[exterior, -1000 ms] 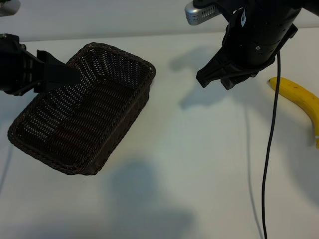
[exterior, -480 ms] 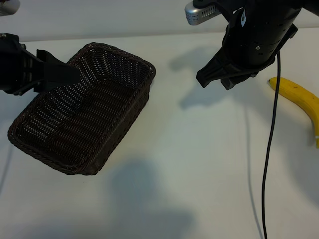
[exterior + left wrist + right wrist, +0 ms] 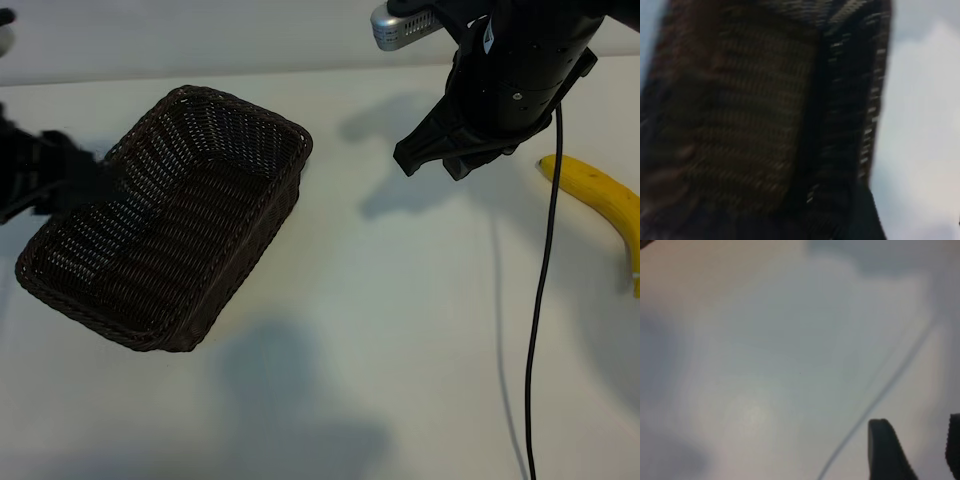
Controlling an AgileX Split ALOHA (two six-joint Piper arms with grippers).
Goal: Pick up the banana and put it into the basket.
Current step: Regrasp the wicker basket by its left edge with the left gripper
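As the banana (image 3: 610,210) lies untouched on the table (image 3: 400,300) at the far right, well apart from the empty basket (image 3: 170,250), the right gripper (image 3: 445,155) is held above w/ jaws parted on nothing, presumably pre-grasp, while the left gripper (image 3: 75,180), blurred, jaws apart, is seen at the basket's left rim.

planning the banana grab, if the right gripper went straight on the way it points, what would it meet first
Probably only bare table. The right gripper points steeply down, open and empty; the banana lies off to its side, though depth is unclear.

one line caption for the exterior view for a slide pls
Empty wicker basket at left with the left gripper at its rim; right gripper hangs open, empty, beside the banana on the table.
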